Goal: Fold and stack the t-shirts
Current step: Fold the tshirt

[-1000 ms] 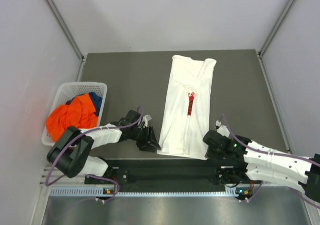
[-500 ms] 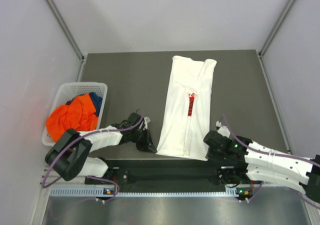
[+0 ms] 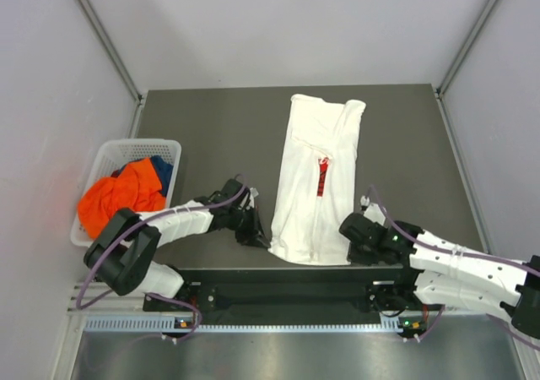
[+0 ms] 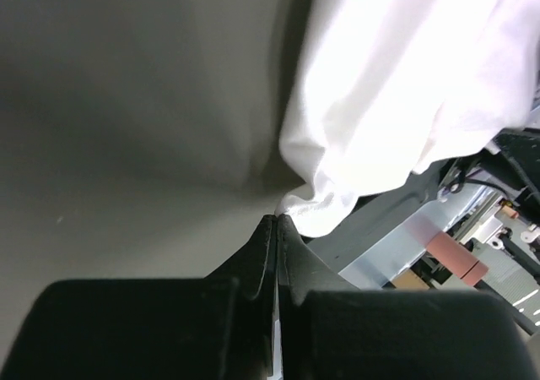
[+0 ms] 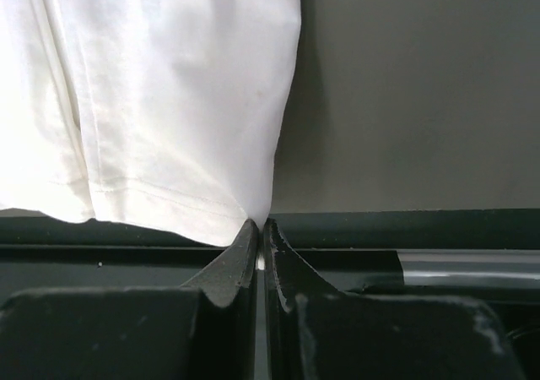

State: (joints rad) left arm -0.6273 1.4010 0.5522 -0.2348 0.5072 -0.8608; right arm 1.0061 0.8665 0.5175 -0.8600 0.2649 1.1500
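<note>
Top external view: the white t-shirt lies on the table right of centre, already folded into a narrow strip. Its long axis runs near to far, leaning slightly right at the far end. The collar and sleeves point far, the hem points near, and the red print runs along the strip.

The left gripper is clenched at the near-left hem corner and the right gripper at the near-right corner. In each wrist view the cloth corner meets the closed tips, so both appear to pinch the hem, though only thinly.

The step in hand looks like folding the hem toward the collar. To do it well, both corners should rise together and travel straight along the strip, level and gently taut. Such shallow grips could slip if pulled quickly.

The orange t-shirt and the dark blue t-shirt wait in the basket at the left.
</note>
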